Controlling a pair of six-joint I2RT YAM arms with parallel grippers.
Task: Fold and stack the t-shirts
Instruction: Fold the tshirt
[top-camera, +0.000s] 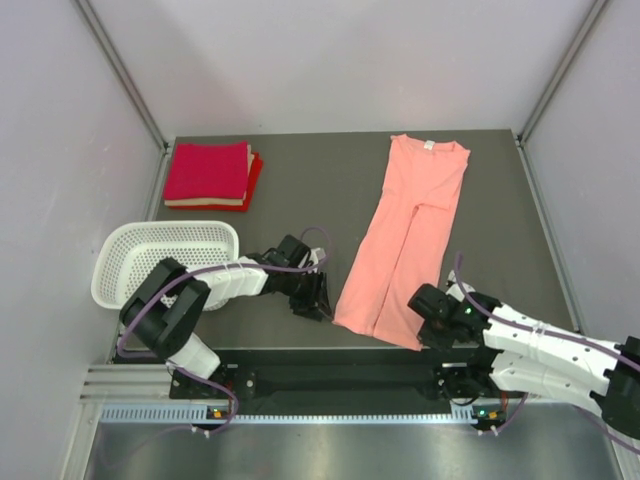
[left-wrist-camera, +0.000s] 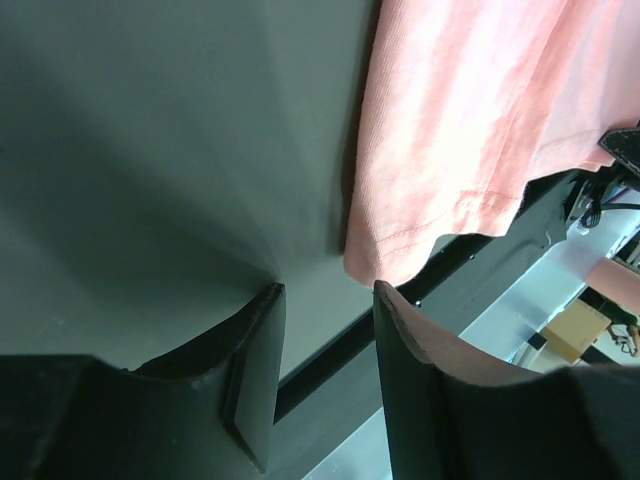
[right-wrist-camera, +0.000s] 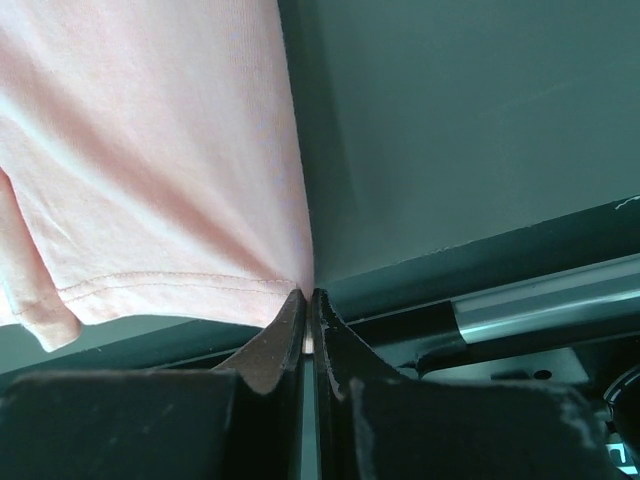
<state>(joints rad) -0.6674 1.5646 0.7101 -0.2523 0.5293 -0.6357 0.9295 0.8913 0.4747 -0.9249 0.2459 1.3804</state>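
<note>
Top external: one pink tee (top-camera: 405, 235), perhaps two red tees (top-camera: 208, 172); left gripper (left-wrist-camera: 328, 290) agape, right gripper (right-wrist-camera: 308, 300) tight on pink tee.

Light: bright, even, from above me.
Shadow: dim table (left-wrist-camera: 150, 150) before my left pincer (left-wrist-camera: 328, 290).
Glare: t-shirt (left-wrist-camera: 480, 120) pale beyond it.

Robot lab cell; plain white walls (top-camera: 330, 60), metal corner struts (top-camera: 120, 70), dark table (top-camera: 310, 180), bolted mounting rail (top-camera: 340, 380)
</note>
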